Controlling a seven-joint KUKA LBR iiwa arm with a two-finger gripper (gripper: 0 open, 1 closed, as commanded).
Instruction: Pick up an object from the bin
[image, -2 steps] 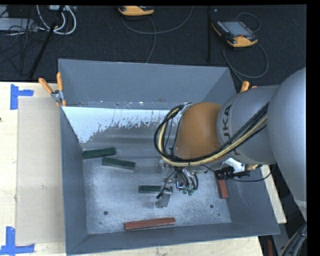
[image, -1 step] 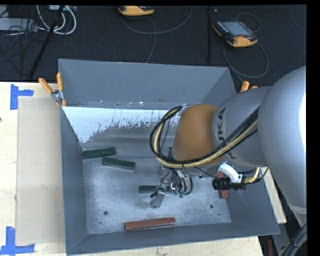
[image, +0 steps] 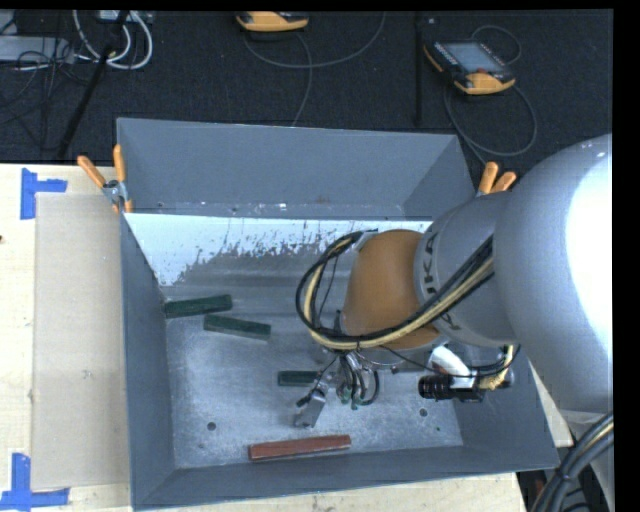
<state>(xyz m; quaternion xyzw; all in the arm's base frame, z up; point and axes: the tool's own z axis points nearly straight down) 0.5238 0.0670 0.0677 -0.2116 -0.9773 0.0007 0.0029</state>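
Approach stage. The pincer (image: 318, 398) hangs low over the floor of the bin (image: 148, 420), just beside a short dark-green bar (image: 297, 378); whether it is spread or pressed together cannot be told. A reddish-brown bar (image: 300, 448) lies near. Judged next: straddle one bar, close, lift.

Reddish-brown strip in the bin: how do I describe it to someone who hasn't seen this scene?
Start at the grey bin and look along its near wall. A flat strip lies there, just in front of the claw. It is the only reddish-brown piece; the other bars are dark green.
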